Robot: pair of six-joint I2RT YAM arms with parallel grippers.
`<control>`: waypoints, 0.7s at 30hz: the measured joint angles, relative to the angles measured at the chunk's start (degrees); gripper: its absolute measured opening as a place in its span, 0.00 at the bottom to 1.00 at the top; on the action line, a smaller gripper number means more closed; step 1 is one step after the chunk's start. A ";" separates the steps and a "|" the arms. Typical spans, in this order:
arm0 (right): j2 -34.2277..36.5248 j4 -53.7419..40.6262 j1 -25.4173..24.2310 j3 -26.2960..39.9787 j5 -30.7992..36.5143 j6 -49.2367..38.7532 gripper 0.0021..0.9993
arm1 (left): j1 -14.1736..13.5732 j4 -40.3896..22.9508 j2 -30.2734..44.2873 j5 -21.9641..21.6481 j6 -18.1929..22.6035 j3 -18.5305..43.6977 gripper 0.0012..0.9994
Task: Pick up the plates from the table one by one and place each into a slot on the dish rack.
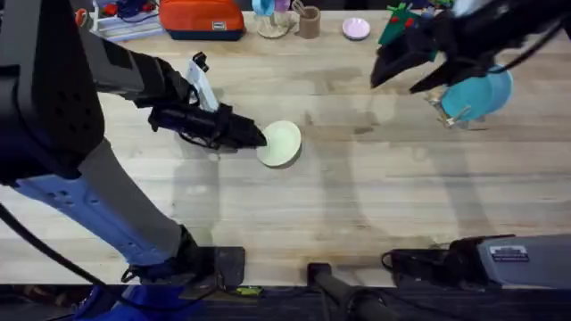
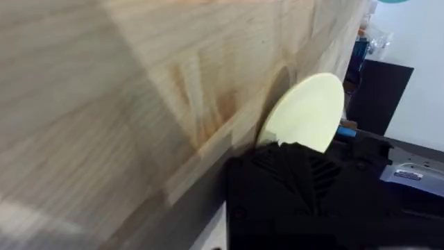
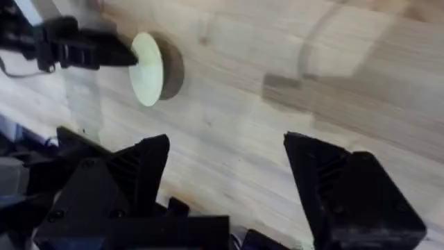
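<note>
Left gripper clamped on cream-yellow plate's rim, mid-table, lifted | right gripper spread wide, empty, near dish rack | risk: thin edge grip, plate may slip.

Between the cream-yellow plate in the left gripper and the dish rack at the far right, you have a broad stretch of bare table with nothing standing on it. The right gripper, fingers spread wide, hangs just beside the rack and its teal plate, crowding that approach. Along the far edge an orange case, a cup and a small pink dish stand well apart from that lane.
</note>
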 joint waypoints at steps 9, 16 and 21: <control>8.61 5.93 8.27 0.00 -0.69 3.06 1.00 | 0.00 0.00 0.00 0.00 0.00 0.00 0.04; 13.25 11.53 12.74 0.00 -0.84 6.90 1.00 | 0.00 0.00 0.00 0.00 0.00 0.00 0.04; 15.04 13.83 15.43 0.00 -1.05 9.34 0.99 | 0.00 0.00 0.00 0.00 0.00 0.00 0.04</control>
